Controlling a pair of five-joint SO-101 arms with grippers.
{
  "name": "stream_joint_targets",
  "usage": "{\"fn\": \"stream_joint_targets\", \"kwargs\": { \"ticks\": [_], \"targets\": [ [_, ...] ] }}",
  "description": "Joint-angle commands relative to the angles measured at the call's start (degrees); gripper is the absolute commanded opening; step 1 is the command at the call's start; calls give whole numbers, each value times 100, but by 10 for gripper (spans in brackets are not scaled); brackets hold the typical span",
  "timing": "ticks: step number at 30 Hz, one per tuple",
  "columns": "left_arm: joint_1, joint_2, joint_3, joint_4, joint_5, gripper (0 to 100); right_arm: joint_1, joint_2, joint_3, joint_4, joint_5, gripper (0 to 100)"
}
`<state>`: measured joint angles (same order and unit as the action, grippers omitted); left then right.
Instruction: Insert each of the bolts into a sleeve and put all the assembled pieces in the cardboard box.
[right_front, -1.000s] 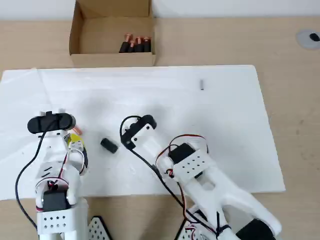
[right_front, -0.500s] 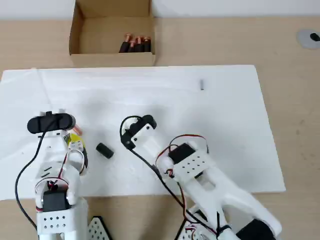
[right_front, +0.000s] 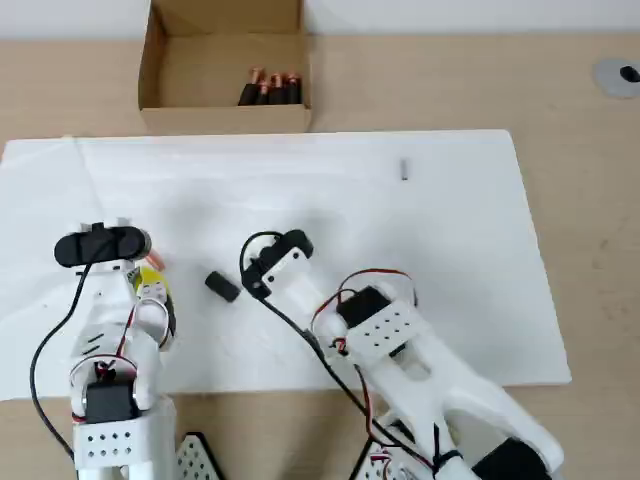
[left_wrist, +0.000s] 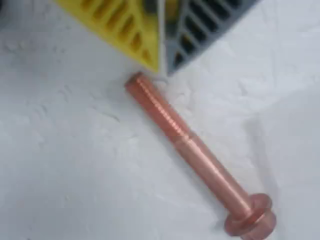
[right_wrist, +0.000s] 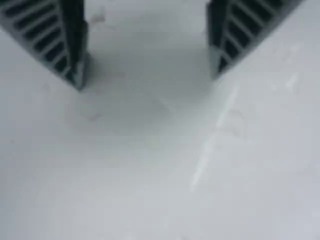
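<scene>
A copper bolt lies flat on the white sheet, its flanged head pointing away from my left gripper. That gripper's yellow and grey fingers are shut together, their tips just beside the bolt's threaded end and holding nothing. In the high view the bolt shows beside the left arm's yellow finger. A black sleeve lies on the sheet between the two arms, close to the right arm's wrist. My right gripper is open over bare sheet. The cardboard box holds several assembled pieces.
The white sheet covers most of the wooden table. A small dark pin lies on the sheet toward the back right. A grey disc sits at the table's far right edge.
The black sleeve shifted a little toward the left arm and the front edge, then back toward the right arm. Both arms have hardly moved.
</scene>
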<state>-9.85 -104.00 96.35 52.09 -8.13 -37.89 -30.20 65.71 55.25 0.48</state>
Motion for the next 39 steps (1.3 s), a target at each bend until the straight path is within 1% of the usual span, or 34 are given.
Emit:
{"fn": "stream_joint_targets", "kwargs": {
  "ticks": [1, 17, 22, 29, 32, 34, 36, 37, 39],
  "targets": [
    [70, -31, 62, -97, 18, 9, 22, 101, 251, -484, -9, 207],
    [132, -31, 62, -97, 44, 9, -66, 101, 251, -484, -26, 207],
    [132, -31, 62, -97, 26, 9, -242, 101, 251, -484, 0, 207],
    [158, -31, 62, -141, 18, 9, -224, 75, 180, -545, 9, 209],
    [387, -22, 62, -97, 9, 8, 31, 66, -154, -563, 9, 209],
    [325, -13, 62, -97, -123, 10, 277, 66, -646, -510, 114, 209],
    [158, -4, 26, -105, -633, 11, 690, 101, -1235, -413, 747, 209],
    [53, 4, -44, -88, -756, 11, 866, 119, -1578, -431, 1055, 207],
    [-281, 4, -264, 158, -501, 40, 1051, 207, -2352, -132, 1108, 208]
  ]
}}
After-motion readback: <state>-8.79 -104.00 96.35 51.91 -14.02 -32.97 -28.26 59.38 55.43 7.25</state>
